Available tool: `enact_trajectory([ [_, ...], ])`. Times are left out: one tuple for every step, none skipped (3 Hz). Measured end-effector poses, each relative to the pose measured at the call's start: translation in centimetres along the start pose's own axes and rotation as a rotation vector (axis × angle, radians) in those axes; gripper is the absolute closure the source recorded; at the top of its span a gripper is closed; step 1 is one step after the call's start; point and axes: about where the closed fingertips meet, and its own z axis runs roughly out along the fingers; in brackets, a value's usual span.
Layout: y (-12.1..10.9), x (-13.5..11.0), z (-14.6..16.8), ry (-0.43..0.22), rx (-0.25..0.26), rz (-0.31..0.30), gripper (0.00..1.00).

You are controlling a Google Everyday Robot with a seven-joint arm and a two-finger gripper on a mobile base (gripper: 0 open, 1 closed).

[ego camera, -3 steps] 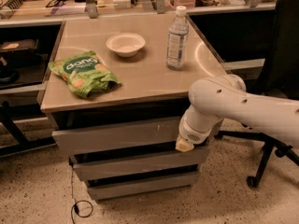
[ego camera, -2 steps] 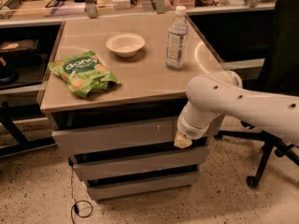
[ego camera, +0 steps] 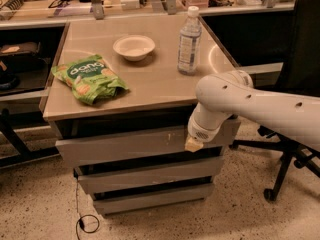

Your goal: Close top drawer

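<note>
While the top drawer [ego camera: 115, 149] stands slightly open beneath the counter [ego camera: 150, 84], the pincer [ego camera: 194, 144], whose state cannot be told, is set against its front; pressure is best applied squarely and steadily.

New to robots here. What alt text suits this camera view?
The robot's gripper sits against the front of a grey cabinet's top drawer, right of centre. On the cabinet top are a green snack bag, a bowl and a water bottle.
</note>
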Motion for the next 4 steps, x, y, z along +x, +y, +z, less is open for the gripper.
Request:
enact_trajectory([
  [-0.02,-0.02,-0.01,0.0,0.0,0.0,0.81],
  [-0.02,-0.01,0.0,0.0,0.0,0.0,0.58],
  [-0.02,-0.01,0.0,0.0,0.0,0.0,0.35],
  [-0.02,-0.01,0.0,0.0,0.0,0.0,0.11],
])
